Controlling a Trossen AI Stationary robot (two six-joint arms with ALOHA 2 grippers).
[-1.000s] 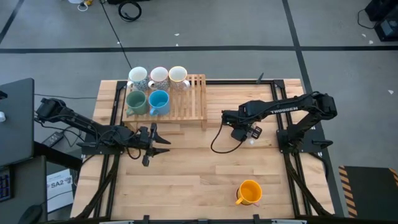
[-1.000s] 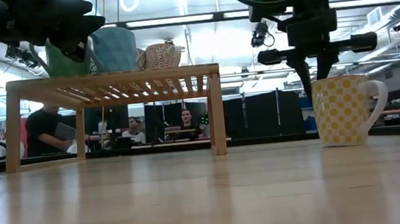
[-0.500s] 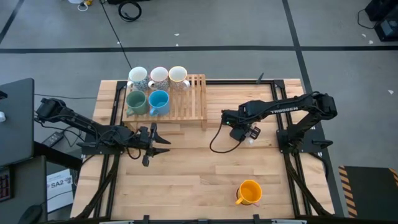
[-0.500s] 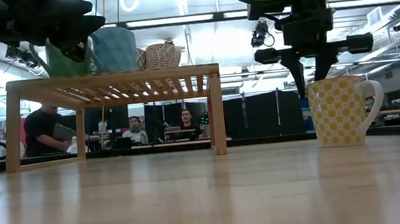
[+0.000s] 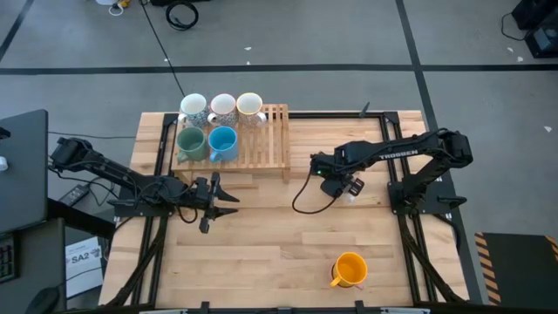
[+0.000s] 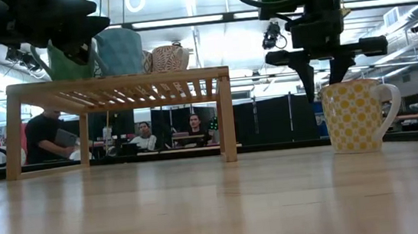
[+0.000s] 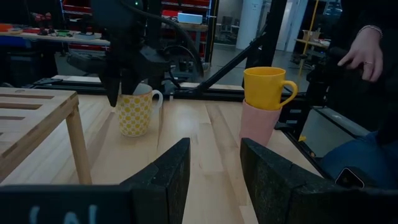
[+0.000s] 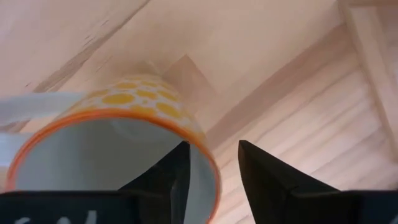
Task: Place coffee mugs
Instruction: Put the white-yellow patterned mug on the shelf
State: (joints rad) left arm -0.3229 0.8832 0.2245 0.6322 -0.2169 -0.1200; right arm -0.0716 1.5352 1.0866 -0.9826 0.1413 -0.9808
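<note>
The light wooden table (image 5: 261, 244) carries everything, and the slatted wooden rack (image 5: 261, 144) at its far left-centre serves as landmark. On the rack stand 5 mugs: 3 pale ones in a back row, a white mug (image 5: 193, 108), a patterned mug (image 5: 223, 107) and a cream mug (image 5: 250, 105), with a green mug (image 5: 191, 142) and a blue mug (image 5: 223, 141) just in front of them; in the low view the green mug (image 6: 65, 63) and the blue mug (image 6: 119, 50) show above the rack's top (image 6: 113, 84). The left arm waits near the rack's front left corner, its left gripper (image 5: 215, 200) pointing right, fingers (image 7: 168, 174) spread apart around nothing. To the right of the rack, near but clear of its right end, the right gripper (image 5: 347, 187) hangs fingers down over the yellow-dotted white mug (image 6: 353, 114), which stands upright on the table; its fingers (image 6: 305, 77) are parted (the wrist view shows them straddling the mug's rim (image 8: 118, 134)), 1 outside the wall and 1 over the opening, not clamped. Well away from the rack, near the table's front right, an orange mug (image 5: 350, 269) sits stacked on a pink mug (image 7: 258, 123).
</note>
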